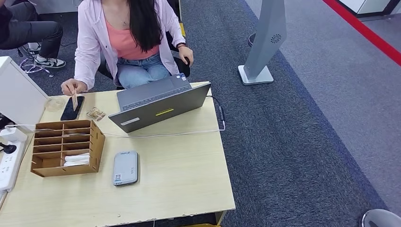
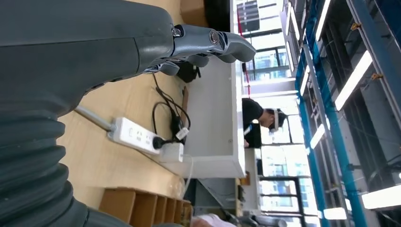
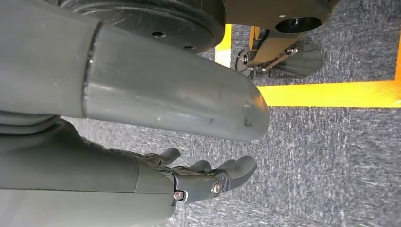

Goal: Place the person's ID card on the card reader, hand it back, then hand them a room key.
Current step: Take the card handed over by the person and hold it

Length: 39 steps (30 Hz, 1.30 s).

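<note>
The head view looks down on a pale wooden desk [image 1: 179, 175] where a seated person in a pink jacket [image 1: 92, 42] holds a small tan ID card [image 1: 74, 100] upright, its lower edge on or just above a black phone [image 1: 72, 109] at the desk's far left corner. The card is thin and plain; any print on it is too small to read. Nearer the robot lies a flat grey rounded-rectangle card reader [image 1: 125, 168], just beside a brown wooden slotted organiser box [image 1: 66, 146]. One lower slot of that box holds flat white room key cards [image 1: 76, 160]. An open grey laptop [image 1: 158, 101] stands between the person and the reader.

The left wrist view shows the left robot hand [image 2: 208, 47] above the desk with fingers loosely curled, holding nothing, beyond it a white power strip [image 2: 135, 136] with plugs in it, and an edge of the organiser.

The right wrist view shows the right robot hand [image 3: 208, 177] hanging over grey carpet [image 3: 331, 156] crossed by yellow floor tape [image 3: 331, 94], fingers apart and empty.
</note>
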{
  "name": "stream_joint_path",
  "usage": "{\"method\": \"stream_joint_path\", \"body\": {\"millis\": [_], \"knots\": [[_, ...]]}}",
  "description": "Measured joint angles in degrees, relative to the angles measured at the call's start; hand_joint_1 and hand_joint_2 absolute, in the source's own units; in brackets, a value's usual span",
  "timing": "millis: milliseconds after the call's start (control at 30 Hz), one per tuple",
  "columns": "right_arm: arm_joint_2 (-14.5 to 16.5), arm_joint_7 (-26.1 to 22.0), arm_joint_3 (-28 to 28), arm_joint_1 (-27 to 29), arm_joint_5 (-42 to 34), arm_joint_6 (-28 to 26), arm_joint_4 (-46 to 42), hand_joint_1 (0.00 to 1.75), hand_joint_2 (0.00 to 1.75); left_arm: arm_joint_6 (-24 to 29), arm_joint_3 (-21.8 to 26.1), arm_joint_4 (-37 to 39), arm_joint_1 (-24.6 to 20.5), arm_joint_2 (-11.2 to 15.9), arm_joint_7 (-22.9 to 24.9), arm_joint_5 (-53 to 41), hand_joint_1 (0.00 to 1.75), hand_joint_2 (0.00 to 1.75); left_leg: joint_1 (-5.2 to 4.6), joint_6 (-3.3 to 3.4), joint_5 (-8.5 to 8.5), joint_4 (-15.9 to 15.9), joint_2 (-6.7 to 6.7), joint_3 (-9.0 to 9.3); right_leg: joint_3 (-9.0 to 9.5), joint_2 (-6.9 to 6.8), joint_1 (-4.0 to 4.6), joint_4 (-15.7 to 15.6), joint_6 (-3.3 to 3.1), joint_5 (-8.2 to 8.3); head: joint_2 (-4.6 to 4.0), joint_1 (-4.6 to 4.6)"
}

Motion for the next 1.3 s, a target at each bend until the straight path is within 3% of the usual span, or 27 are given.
{"method": "stream_joint_path", "body": {"millis": [133, 300, 467, 633, 800, 967, 1300], "knots": [[0.0, 0.04, 1.33, -0.34, 2.58, 1.05, 0.0, 0.0, 0.0, 17.19, -4.44, -1.98, -2.33, 2.27, -1.12, -12.43, 0.0, 1.75, 0.01, 0.01, 0.08, 0.02, -0.02, -0.01, -0.16, -0.02, 0.0, -0.01, 0.04, 0.06, 0.0, 0.07], [0.08, 0.88, 2.93, -1.12, 5.11, 1.64, 0.0, 0.0, 0.0, 37.0, -20.85, -2.27, -6.19, 6.13, 1.46, -28.13, 0.0, 1.75, 0.01, -0.03, 0.35, 0.02, -0.11, -0.2, -0.23, -0.08, 0.0, 0.0, 0.05, 0.31, 0.0, 0.02], [0.39, 1.68, 3.99, -1.29, 6.76, 2.25, 0.0, 0.0, 0.0, 48.76, -36.76, -1.82, -11.75, 9.55, 8.81, -40.73, 0.0, 1.75, -0.01, 0.0, 0.56, 0.03, -0.07, -0.49, -0.44, -0.02, -0.01, 0.0, 0.11, 0.57, 0.0, 0.03], [0.48, 1.85, 4.06, -1.34, 7.39, 2.4, 0.0, 0.0, 0.0, 54.38, -47.13, 1.69, -17.83, 12.77, 16.6, -52.98, 0.0, 1.75, -0.02, 0.02, 0.63, 0.06, -0.04, -0.62, -0.58, 0.0, -0.01, 0.0, 0.12, 0.67, 0.0, 0.03], [0.48, 2.05, 4.05, -1.42, 7.98, 2.88, 0.0, 0.0, 0.0, 56.03, -52.86, 6.9, -23.51, 15.25, 22.41, -62.72, 0.0, 1.75, -0.01, 0.03, 0.67, 0.06, 0.01, -0.64, -0.63, 0.06, -0.01, 0.01, 0.11, 0.7, 0.0, 0.03], [0.5, 2.11, 4.05, -1.45, 8.02, 3.24, 0.0, 0.0, 0.0, 56.19, -56.31, 10.85, -26.74, 16.45, 25.5, -67.12, 0.0, 1.75, -0.01, 0.02, 0.67, 0.05, 0.07, -0.68, -0.68, 0.12, 0.0, 0.01, 0.11, 0.7, 0.0, 0.03], [0.5, 2.17, 4.03, -1.38, 8.02, 3.3, 0.0, 0.0, 0.0, 56.13, -58.84, 16.01, -29.27, 17.69, 26.7, -67.64, 0.0, 1.75, -0.01, 0.02, 0.67, 0.06, 0.16, -0.81, -0.83, 0.2, -0.01, 0.01, 0.11, 0.72, 0.0, 0.03]]}}
